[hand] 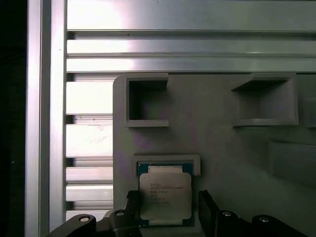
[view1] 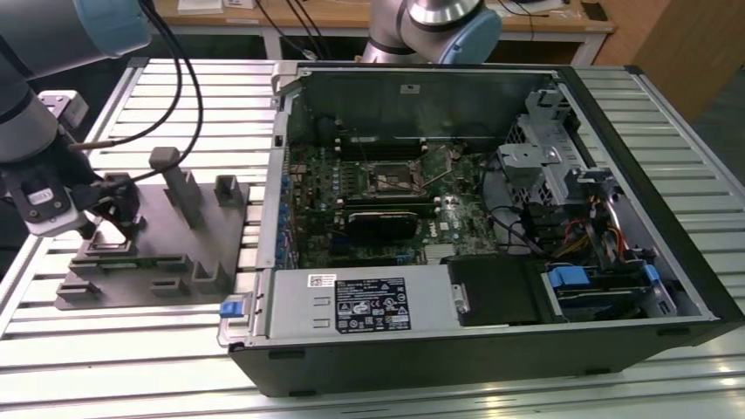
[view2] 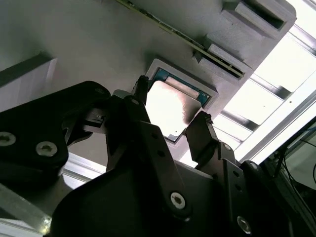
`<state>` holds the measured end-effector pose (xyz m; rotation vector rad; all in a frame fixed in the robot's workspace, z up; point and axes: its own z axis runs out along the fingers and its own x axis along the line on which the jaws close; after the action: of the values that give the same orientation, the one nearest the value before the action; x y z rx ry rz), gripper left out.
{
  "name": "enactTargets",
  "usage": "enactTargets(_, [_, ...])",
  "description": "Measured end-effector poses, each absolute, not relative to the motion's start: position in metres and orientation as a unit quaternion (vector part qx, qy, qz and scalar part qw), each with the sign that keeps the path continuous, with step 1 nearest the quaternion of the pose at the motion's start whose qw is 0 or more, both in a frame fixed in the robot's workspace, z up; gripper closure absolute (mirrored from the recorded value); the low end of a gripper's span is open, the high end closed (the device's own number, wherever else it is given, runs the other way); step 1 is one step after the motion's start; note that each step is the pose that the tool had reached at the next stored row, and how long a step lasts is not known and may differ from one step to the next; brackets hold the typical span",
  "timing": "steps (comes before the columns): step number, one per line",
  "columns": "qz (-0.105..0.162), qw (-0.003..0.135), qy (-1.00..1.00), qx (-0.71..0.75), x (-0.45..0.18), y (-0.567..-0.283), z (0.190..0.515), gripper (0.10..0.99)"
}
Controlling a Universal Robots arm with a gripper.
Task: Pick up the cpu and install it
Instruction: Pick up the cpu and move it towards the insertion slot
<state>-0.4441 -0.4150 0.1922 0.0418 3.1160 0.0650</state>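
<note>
end effector (view2: 172, 104), jaws apart, astride the cpu (hand: 164, 193) on the fixture (hand: 224, 153)

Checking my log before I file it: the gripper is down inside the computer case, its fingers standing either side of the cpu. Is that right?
Not inside the case: the exterior view shows the gripper down at the grey fixture on the table beside it. Its fingers do stand either side of the cpu.
</note>
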Motion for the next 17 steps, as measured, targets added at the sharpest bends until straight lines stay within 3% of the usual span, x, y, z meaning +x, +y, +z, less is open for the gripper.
enactTargets(17, [0.021, 0.012, 1.000, 0.013, -0.4442, -0.4125, 0.1867, 0.498])
